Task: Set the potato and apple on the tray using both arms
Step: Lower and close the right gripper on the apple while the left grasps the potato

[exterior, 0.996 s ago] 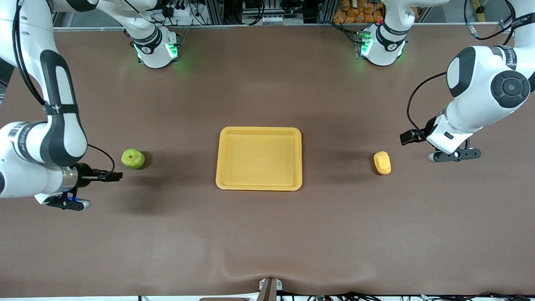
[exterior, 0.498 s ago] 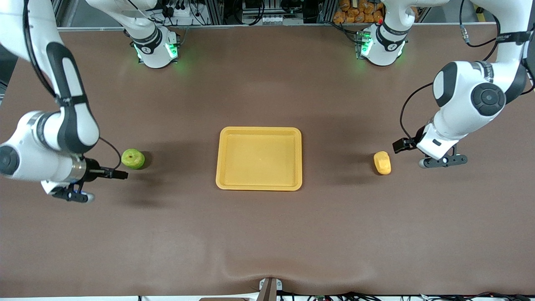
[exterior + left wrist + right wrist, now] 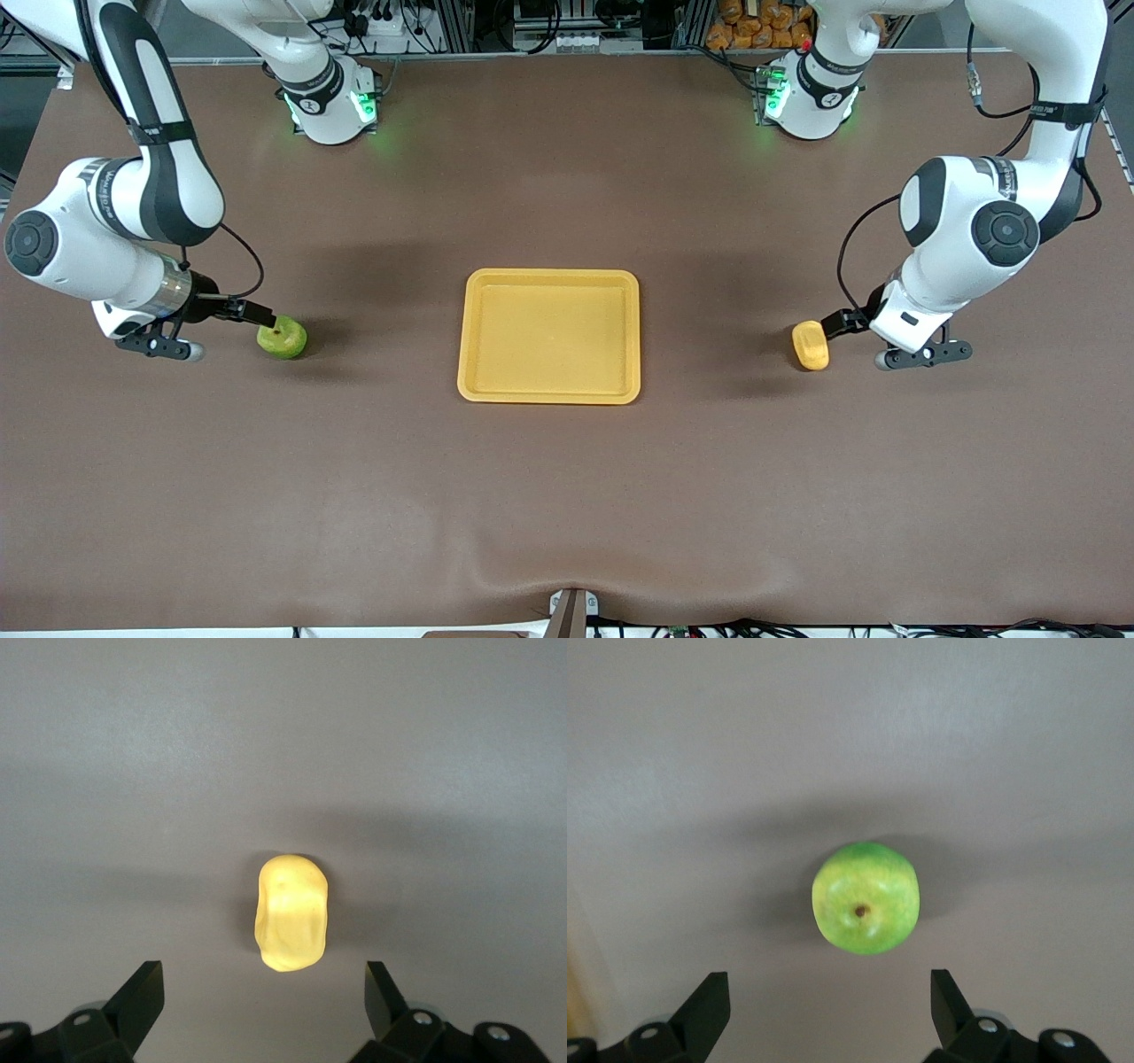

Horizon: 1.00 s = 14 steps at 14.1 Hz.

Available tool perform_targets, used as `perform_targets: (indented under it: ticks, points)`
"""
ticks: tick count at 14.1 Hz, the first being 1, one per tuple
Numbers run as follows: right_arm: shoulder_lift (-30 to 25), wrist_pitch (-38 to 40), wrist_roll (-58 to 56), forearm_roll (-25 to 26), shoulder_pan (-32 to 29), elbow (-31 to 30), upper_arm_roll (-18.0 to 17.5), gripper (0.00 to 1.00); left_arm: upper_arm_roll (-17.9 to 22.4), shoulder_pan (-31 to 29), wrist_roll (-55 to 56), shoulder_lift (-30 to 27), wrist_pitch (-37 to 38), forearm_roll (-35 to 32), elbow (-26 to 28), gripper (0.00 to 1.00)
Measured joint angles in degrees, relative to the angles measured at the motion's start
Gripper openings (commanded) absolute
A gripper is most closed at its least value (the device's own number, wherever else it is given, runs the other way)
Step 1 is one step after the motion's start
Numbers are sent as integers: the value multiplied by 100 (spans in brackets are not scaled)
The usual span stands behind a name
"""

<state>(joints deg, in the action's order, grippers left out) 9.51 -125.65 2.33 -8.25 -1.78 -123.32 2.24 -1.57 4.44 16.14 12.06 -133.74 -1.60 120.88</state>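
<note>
The yellow-orange tray [image 3: 549, 337] lies empty at the table's middle. The green apple [image 3: 282, 338] sits on the table toward the right arm's end. My right gripper [image 3: 257, 313] is open just above and beside it; in the right wrist view the apple [image 3: 866, 897] lies just ahead of the open gripper [image 3: 828, 999], apart from its fingertips [image 3: 709, 1001]. The yellow potato [image 3: 811, 345] lies toward the left arm's end. My left gripper [image 3: 837, 322] is open right beside it; in the left wrist view the potato [image 3: 291, 912] lies just ahead of the open gripper [image 3: 261, 997].
The brown table mat [image 3: 567, 496] spreads round the tray. The two green-lit arm bases [image 3: 330, 102] [image 3: 802, 97] stand along the edge farthest from the front camera. A small mount [image 3: 571, 611] sits at the nearest edge.
Both arms swung in toward the tray's side. The right gripper moved up to the apple and the left gripper moved up to the potato. Apple, potato and tray stayed put.
</note>
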Motion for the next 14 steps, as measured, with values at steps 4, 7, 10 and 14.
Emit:
perform_targets:
  ticks: [4,7,10,14]
  points:
    - [1,-215,-10,1,47,-236,-7,100,0,-3,203,214,-231,0,4,100]
    - [13,-505,-27,37,107,-261,-8,100,1,-5,245,409,-432,0,11,100]
    - [187,-826,-60,58,211,-338,-9,100,1,-6,313,623,-558,0,15,98]
    - [528,-1048,-64,415,406,-374,-10,100,-14,12,448,808,-656,0,16,88]
